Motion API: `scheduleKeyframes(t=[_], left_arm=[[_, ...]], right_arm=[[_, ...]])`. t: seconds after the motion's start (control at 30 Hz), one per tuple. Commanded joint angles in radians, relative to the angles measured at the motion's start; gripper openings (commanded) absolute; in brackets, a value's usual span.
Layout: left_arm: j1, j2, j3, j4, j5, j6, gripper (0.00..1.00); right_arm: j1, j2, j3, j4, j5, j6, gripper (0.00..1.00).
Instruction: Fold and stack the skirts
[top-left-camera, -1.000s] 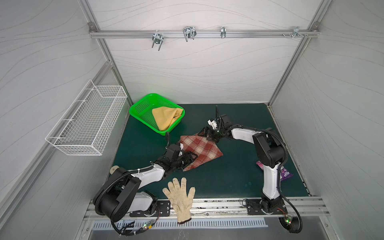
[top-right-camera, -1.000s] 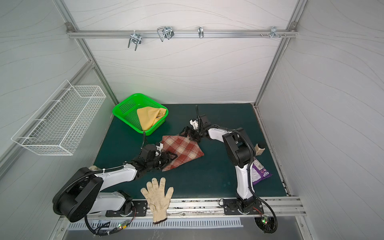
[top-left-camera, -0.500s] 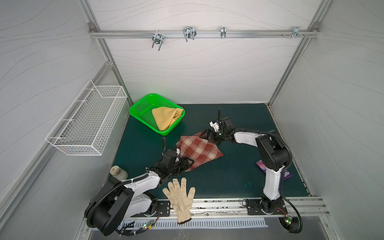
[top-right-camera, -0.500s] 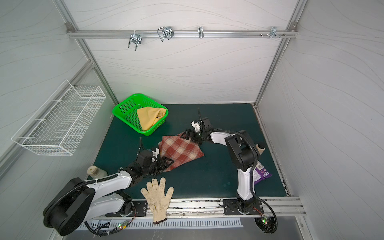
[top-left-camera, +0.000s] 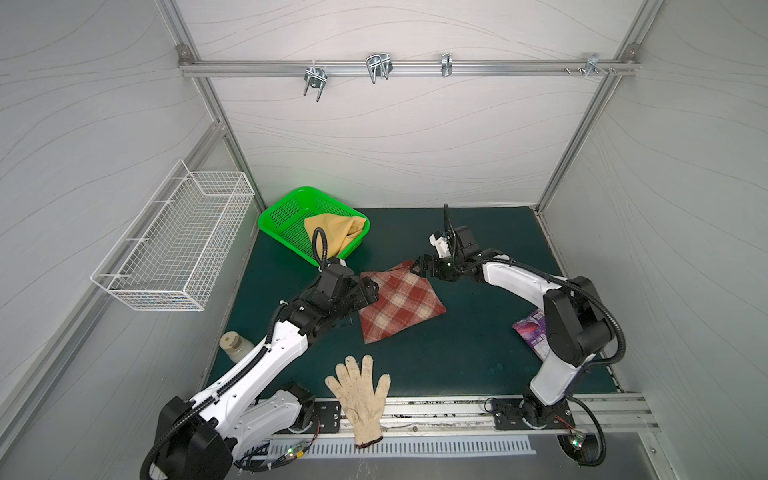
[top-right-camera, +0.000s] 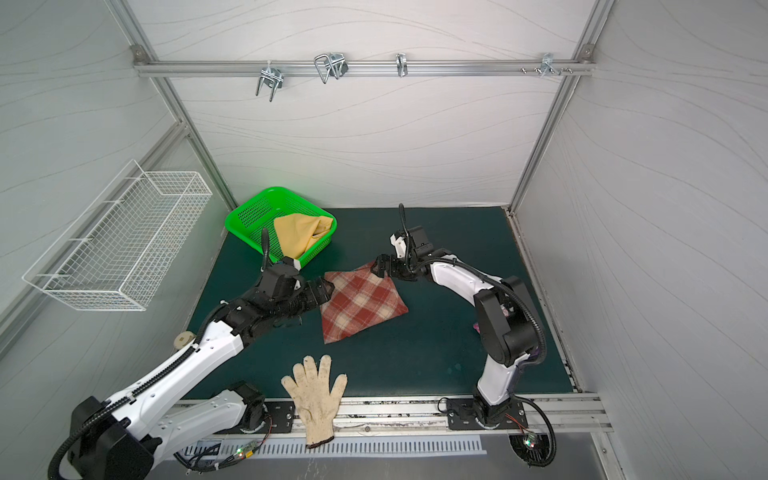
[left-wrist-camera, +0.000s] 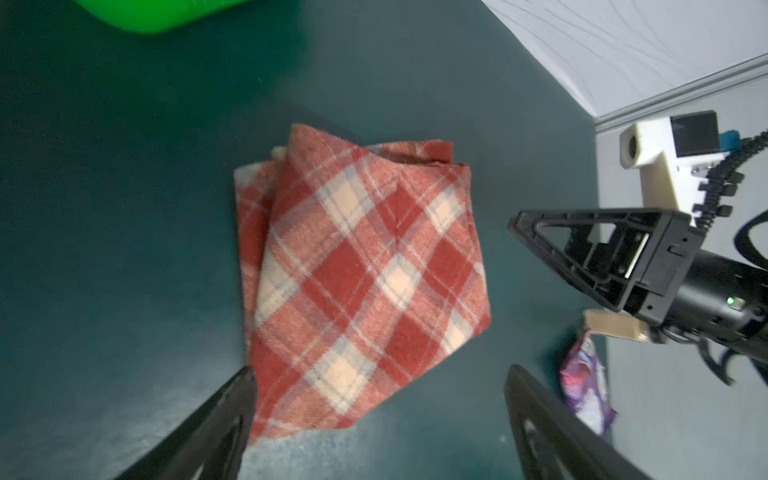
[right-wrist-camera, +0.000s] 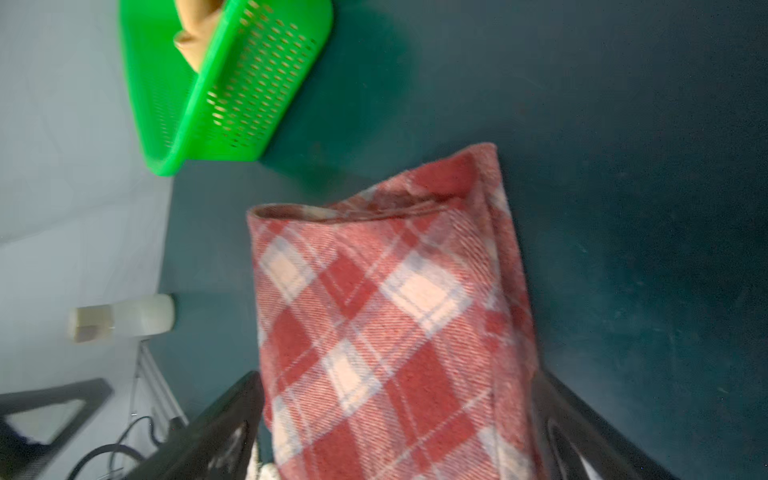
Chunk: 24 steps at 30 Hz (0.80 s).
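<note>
The plaid skirt (top-left-camera: 401, 305), woolly rust-red and cream, lies folded square in the middle of the bench (top-left-camera: 457, 365). The mustard skirt (top-left-camera: 334, 232) sits crumpled in the green basket (top-left-camera: 282, 212) at 10 o'clock. My left end effector (top-left-camera: 371, 287) at the plaid's 9 o'clock and my right end effector (top-left-camera: 417, 266) at its 1 o'clock both gape wide, empty.

Skirt (top-left-camera: 332, 232) in basket (top-left-camera: 277, 216) back left, other skirt (top-left-camera: 399, 305) centre, glove (top-left-camera: 360, 392) in front

Dark green mat (top-left-camera: 478, 345) carries 6 things right now, among them folded plaid skirt (top-left-camera: 401, 303) flat in the middle, green basket (top-left-camera: 282, 212) at the far left corner, purple packet (top-left-camera: 532, 332) by the right edge, glove (top-left-camera: 361, 395) overhanging the near edge.
</note>
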Motion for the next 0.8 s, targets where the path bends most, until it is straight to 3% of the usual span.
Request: scheduleKeyframes(t=[0.0, 0.33, 0.53, 0.63, 0.73, 0.77], left_arm=[[0.012, 0.045, 0.035, -0.124, -0.133, 0.050, 0.99], [0.150, 0.059, -0.008, -0.057, -0.080, 0.052, 0.99], [0.177, 0.052, -0.006, -0.052, -0.063, 0.072, 0.99], [0.185, 0.048, -0.004, -0.052, -0.056, 0.076, 0.99], [0.189, 0.040, -0.010, -0.052, -0.050, 0.077, 0.99], [0.191, 0.036, -0.012, -0.050, -0.050, 0.077, 0.99]], right_arm=[[0.018, 0.052, -0.015, -0.091, 0.111, -0.082, 0.99], [0.063, 0.161, -0.022, -0.056, 0.104, -0.095, 0.92], [0.083, 0.225, -0.055, -0.006, 0.070, -0.066, 0.73], [0.089, 0.243, -0.064, 0.008, 0.063, -0.054, 0.57], [0.086, 0.257, -0.045, -0.008, 0.064, -0.054, 0.23], [0.086, 0.259, -0.033, -0.019, 0.065, -0.058, 0.17]])
